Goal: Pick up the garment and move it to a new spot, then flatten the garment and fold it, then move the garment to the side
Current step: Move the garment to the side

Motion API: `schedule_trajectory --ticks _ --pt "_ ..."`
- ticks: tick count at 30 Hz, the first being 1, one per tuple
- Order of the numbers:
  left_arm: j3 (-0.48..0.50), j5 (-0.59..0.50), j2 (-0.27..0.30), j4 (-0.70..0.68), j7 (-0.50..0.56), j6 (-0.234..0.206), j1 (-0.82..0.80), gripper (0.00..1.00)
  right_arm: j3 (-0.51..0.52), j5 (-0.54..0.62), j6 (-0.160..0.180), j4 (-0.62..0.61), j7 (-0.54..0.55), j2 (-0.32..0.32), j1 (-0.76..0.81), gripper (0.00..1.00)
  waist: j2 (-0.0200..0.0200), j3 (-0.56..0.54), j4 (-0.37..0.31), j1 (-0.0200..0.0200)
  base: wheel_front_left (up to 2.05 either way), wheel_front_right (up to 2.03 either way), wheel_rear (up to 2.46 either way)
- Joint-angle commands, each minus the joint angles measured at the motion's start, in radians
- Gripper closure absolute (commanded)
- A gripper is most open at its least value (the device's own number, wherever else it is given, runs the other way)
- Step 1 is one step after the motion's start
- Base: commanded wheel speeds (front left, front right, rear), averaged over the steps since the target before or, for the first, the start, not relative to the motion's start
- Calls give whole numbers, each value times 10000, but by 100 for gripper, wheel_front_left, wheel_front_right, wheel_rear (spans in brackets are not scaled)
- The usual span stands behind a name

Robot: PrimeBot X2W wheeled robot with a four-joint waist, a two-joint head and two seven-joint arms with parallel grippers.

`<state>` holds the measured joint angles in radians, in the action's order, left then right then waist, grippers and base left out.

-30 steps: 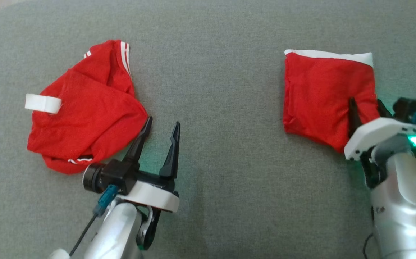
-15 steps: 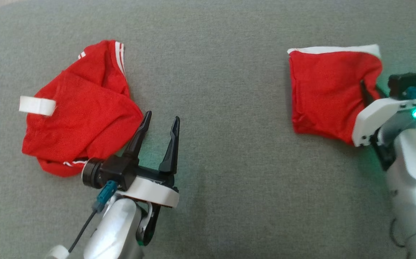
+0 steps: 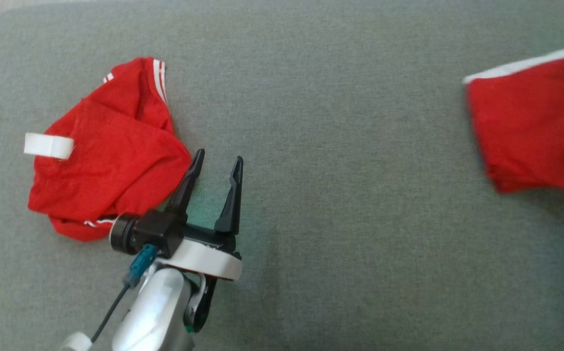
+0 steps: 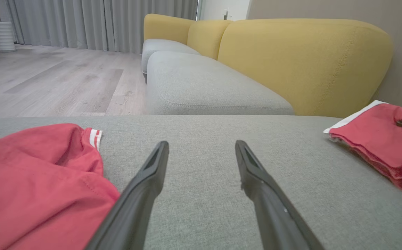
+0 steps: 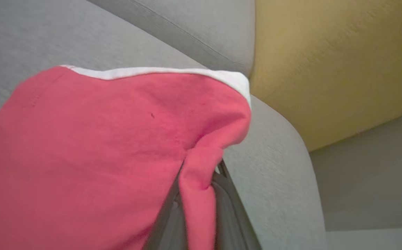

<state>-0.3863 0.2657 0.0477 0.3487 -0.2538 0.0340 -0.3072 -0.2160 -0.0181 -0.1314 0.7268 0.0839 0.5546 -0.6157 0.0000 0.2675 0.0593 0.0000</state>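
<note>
Head view: folded red garment (image 3: 525,126), white edge on top, at far right of frame, partly cut off by frame edge, over grey cushion (image 3: 335,234); can't tell if it's fully lifted. R gripper (image 5: 202,187) closed tight, pinching a fold of that garment (R wrist view), cloth draped over fingers. L gripper (image 3: 219,156) spread wide, nothing in it, lower left of centre, one fingertip just beside crumpled red garment (image 3: 106,161) w/ white stripes at left of frame. Garments well apart. Yellow backrest (image 4: 291,59) behind cushion in L wrist view.
</note>
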Motion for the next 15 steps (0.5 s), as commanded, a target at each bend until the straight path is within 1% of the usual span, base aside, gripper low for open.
schedule_trajectory --ticks 1,5,7,10,15 --pt "353 -18 26 -371 -80 -17 -301 0 19 8 7 -204 -1 606 148 100 0 106 78 0 0 0 0" --pt "419 -79 26 -440 -80 23 -364 0 483 191 7 127 97 1280 236 100 0 291 170 0 0 0 0" --pt "445 -103 26 -470 -80 45 -402 0 731 301 7 265 68 1467 214 100 0 377 206 0 0 0 0" --pt "479 -127 26 -498 -80 64 -447 0 1095 525 7 444 53 1600 125 100 0 472 235 0 0 0 0" --pt "525 -150 26 -516 -80 86 -477 0 1676 899 7 613 47 1518 -23 100 0 556 234 0 0 0 0"
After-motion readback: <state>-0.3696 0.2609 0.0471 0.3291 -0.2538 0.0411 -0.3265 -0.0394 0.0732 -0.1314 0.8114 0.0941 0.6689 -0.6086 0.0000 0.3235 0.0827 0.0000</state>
